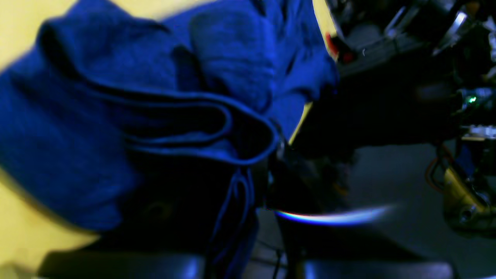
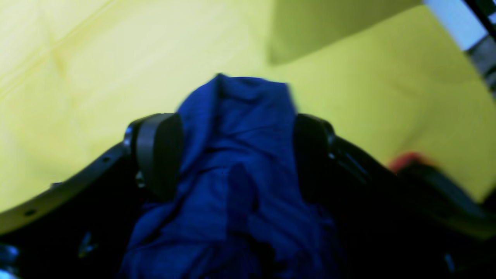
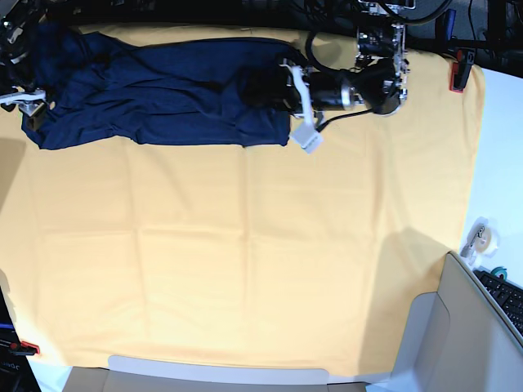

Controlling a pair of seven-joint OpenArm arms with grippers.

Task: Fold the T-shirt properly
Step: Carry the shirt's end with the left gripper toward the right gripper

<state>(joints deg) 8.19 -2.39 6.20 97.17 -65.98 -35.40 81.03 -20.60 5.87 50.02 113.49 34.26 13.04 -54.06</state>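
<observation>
Your work surface is a table draped in a big yellow cloth (image 3: 245, 269), creased in a grid. The navy T-shirt (image 3: 155, 94) lies stretched along the cloth's far edge, bunched in folds. At the shirt's one end your left gripper (image 3: 274, 90) is pinched tight on layered fabric; at its other end your right gripper (image 2: 232, 155) is open, with fabric between its wide-set pads. Beyond the cloth's corner, away from the shirt, sit a red clamp (image 3: 456, 73), a keyboard (image 3: 505, 296) and a tape roll (image 3: 480, 237).
</observation>
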